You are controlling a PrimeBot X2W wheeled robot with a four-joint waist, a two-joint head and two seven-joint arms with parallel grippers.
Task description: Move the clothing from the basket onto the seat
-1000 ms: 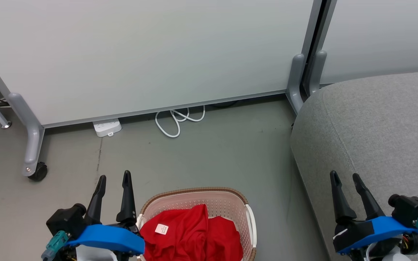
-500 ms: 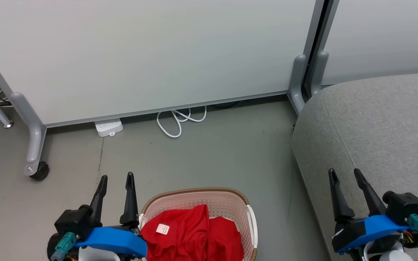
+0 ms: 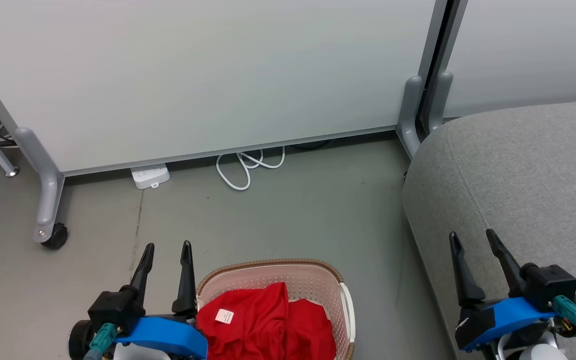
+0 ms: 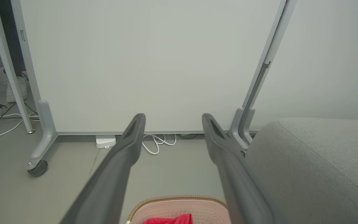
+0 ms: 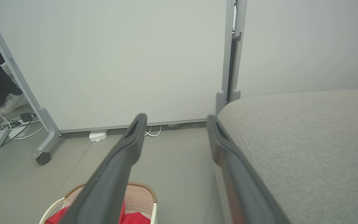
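Head view: grey floor (image 3: 293,215) below a pale partition panel (image 3: 193,75).
Clothing (image 3: 263,320): red heap inside the basket (image 3: 269,262), bottom centre.
Seat (image 3: 528,175): grey sofa, right side.
Left gripper (image 3: 168,245): lower left, just beside the basket, fingers spread, grasping nothing.
Right gripper (image 3: 471,233): lower right, over the sofa's edge, fingers spread, empty.
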